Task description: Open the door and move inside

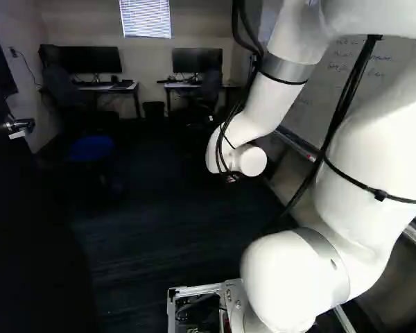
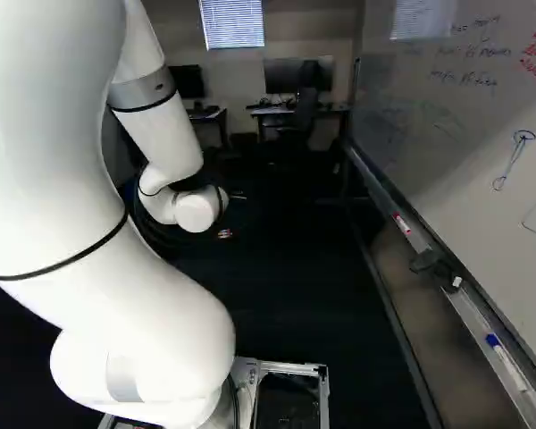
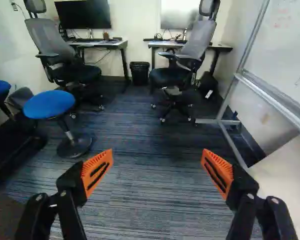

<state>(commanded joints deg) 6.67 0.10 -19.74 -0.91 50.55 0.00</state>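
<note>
At the far left of the left base view the dark door point(image 1: 28, 229) stands swung open, its metal handle point(image 1: 17, 126) near the upper part of the visible face. My gripper point(image 1: 231, 178) is mostly hidden behind the white wrist in that view, well to the right of the handle. In the wrist view the gripper point(image 3: 156, 162) is open, its orange pads wide apart with only carpet showing between them. No part of the handle touches it.
Beyond the doorway lies a carpeted room point(image 3: 145, 130). A blue stool point(image 3: 49, 104) stands on the left, with office chairs point(image 3: 182, 70), desks point(image 3: 97, 44) and a bin point(image 3: 139, 73) at the back. A whiteboard point(image 2: 464, 116) on a metal frame runs along the right side, close to the arm.
</note>
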